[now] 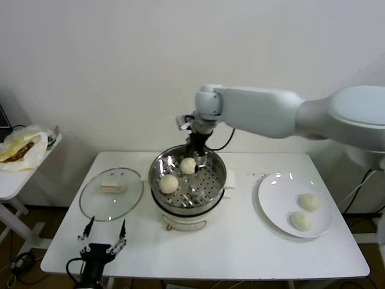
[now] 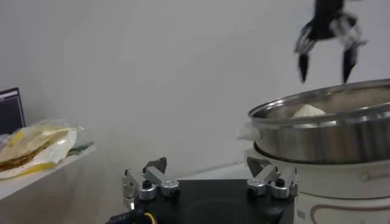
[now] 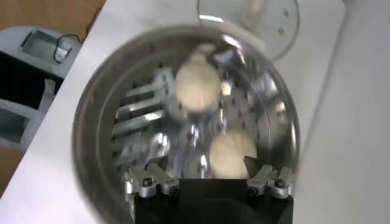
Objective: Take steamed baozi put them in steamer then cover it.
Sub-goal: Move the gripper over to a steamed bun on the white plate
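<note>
While the right gripper [image 1: 198, 146] hangs over the steamer [image 1: 187, 178] at frame centre, lift it straight up before reaching for the plate [image 1: 277, 201] at lower right. Its fingers [image 2: 303, 66] stand apart, holding nothing. Two baozi [image 1: 169, 183] sit on the tray, two on the plate. The cover [image 1: 111, 192] lies left; the left gripper [image 1: 106, 233] waits open at the bench [image 1: 240, 247] edge.

I'm looking at a bare test room, not a kitchen: a plain white wall [image 1: 108, 72], a white folding table [image 1: 240, 241], cables [image 1: 18, 262] on the floor, a side shelf [image 1: 12, 180] of clutter.
</note>
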You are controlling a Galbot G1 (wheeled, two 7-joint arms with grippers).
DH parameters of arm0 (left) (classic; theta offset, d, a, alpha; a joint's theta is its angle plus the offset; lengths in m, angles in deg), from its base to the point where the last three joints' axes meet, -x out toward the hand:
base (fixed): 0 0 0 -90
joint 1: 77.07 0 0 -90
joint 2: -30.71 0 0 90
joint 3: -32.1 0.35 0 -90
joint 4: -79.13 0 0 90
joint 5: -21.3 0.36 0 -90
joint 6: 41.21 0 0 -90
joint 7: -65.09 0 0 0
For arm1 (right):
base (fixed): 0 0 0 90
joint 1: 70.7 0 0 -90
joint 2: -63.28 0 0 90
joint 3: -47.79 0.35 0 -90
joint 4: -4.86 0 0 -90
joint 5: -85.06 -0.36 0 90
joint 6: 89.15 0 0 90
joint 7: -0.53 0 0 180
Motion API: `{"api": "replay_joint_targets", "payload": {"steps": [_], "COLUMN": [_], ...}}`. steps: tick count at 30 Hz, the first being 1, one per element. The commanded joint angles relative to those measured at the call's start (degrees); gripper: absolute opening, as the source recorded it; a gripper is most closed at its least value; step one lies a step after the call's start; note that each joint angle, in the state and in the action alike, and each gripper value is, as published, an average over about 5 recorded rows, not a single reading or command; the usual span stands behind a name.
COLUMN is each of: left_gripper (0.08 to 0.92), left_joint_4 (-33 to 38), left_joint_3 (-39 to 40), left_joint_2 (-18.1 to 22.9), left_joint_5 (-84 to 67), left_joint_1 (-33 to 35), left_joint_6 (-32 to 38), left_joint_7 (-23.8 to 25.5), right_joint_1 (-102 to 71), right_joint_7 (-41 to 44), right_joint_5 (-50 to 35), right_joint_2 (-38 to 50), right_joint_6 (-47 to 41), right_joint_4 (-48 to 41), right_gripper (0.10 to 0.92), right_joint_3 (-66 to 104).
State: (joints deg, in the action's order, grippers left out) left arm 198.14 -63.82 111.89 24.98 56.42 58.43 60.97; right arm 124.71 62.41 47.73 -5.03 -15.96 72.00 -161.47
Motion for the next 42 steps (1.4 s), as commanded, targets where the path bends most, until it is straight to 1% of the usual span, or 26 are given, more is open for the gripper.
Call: {"api": "replay_joint_targets", "payload": {"steps": [1, 4, 8, 11, 15, 21, 25, 32, 42], "left_gripper": [0.823, 0.823, 0.823, 0.823, 0.823, 0.823, 0.823, 0.823, 0.823], "left_joint_4": [-0.1, 0.0, 0.3, 0.5, 0.8, 0.9, 0.8, 0.4, -0.4], "left_joint_3": [-0.3, -0.6, -0.7, -0.8, -0.9, -1.1, -1.3, -1.6, -1.5], "left_joint_2": [-0.1, 0.0, 0.3, 0.4, 0.7, 1.3, 1.4, 1.3, 1.3], "left_joint_5": [0.2, 0.2, 0.2, 0.4, 0.9, 1.5, 1.9, 2.2, 2.8], "left_joint_1": [-0.3, -0.7, -0.5, -0.1, 0.3, 0.7, 1.0, 1.5, 1.8], "left_joint_6": [-0.4, -0.6, -0.7, -0.8, -0.8, -0.9, -0.8, -0.7, -0.4], "left_joint_7": [0.9, 1.1, 1.0, 0.9, 0.8, 0.8, 0.8, 0.8, 0.7], "right_joint_1": [5.5, 4.0, -0.9, -7.8, -15.9, -26.1, -33.2, -41.1, -42.1], "right_joint_7": [1.1, 1.4, 1.7, 2.0, 2.5, 2.6, 2.2, 1.7, 0.9], "right_joint_5": [5.3, 9.7, 16.8, 23.0, 30.2, 37.9, 40.6, 41.5, 40.5], "right_joint_2": [22.0, 29.6, 37.9, 42.7, 45.2, 45.5, 44.7, 42.4, 36.3], "right_joint_6": [0.8, 0.9, 1.6, 2.4, 4.5, 6.7, 7.6, 7.6, 7.6], "right_joint_4": [14.7, 18.7, 21.3, 21.1, 17.8, 13.6, 11.0, 7.5, 2.8], "right_gripper": [0.823, 0.823, 0.823, 0.823, 0.823, 0.823, 0.823, 0.823, 0.823], "right_joint_3": [-1.1, -1.6, -1.0, 2.0, 5.7, 11.7, 17.5, 25.6, 28.4]}}
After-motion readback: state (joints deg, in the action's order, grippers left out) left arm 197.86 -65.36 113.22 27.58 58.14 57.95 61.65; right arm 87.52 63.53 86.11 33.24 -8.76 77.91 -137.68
